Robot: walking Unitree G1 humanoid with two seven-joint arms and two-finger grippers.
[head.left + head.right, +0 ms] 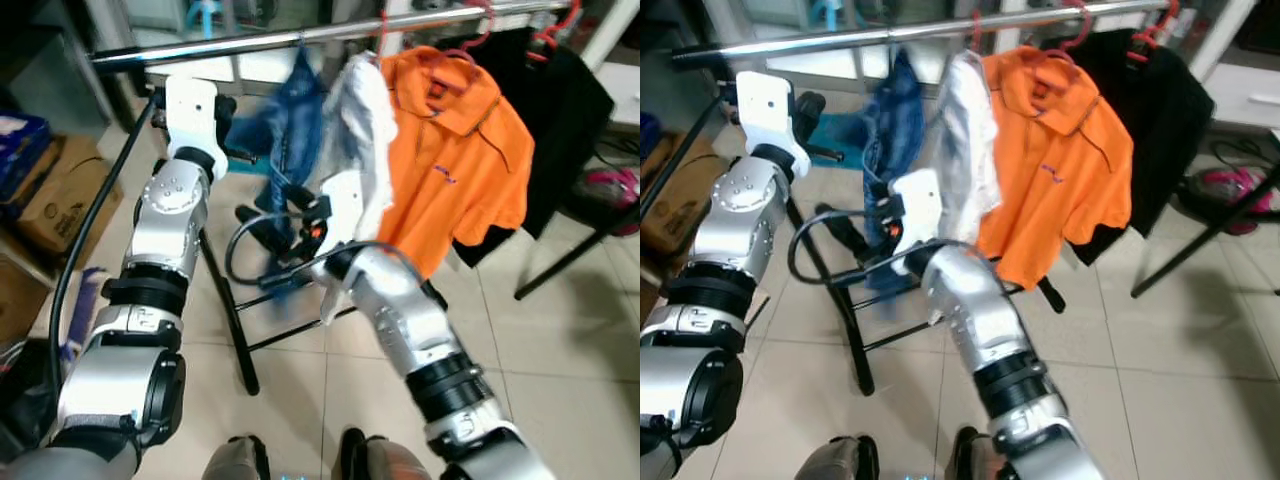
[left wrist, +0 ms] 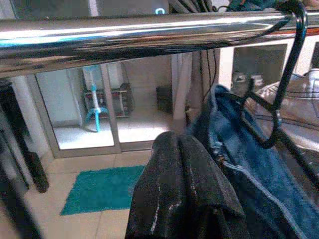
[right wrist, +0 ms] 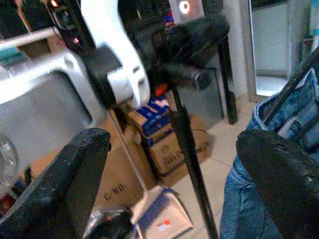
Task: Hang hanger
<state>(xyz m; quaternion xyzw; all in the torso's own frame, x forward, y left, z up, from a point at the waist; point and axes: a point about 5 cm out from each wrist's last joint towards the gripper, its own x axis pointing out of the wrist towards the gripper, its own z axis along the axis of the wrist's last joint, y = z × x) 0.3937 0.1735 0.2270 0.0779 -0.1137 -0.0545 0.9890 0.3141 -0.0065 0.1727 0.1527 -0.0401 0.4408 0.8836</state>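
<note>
A: Rail point(image 1: 300, 38) runs across the top of the left eye view, chrome. Denim garment point(image 1: 290, 120) hangs from it on a black hanger point(image 2: 286, 89), beside a white shirt point(image 1: 365, 130), an orange polo point(image 1: 460, 150) on a red hanger point(image 1: 470, 45) and a black garment point(image 1: 565, 110).

B: Writing?

A: Small dark chest mark on the polo, too small to read. Cardboard boxes point(image 1: 55, 195) on the floor to the robot's left.

B: Arms, right eye view?

A: Left arm is raised with its white wrist housing just under the rail, next to the denim. Right arm reaches forward to the denim's lower part, in front of the black rack frame point(image 1: 855, 320).

B: Left wrist view?

A: Hanger hook sits over the rail, wire neck running down into the denim waistband. Left gripper point(image 2: 182, 189): both black fingers pressed together, nothing between them, just beside the denim.

B: Right wrist view?

A: Right gripper point(image 3: 172, 184): fingers spread wide, gripping nothing, denim at one fingertip. Beyond the gap, a box point(image 3: 172, 149) with print I can't read and blue packs on top. A dustpan point(image 3: 162, 216) lies on the tiles.
</note>
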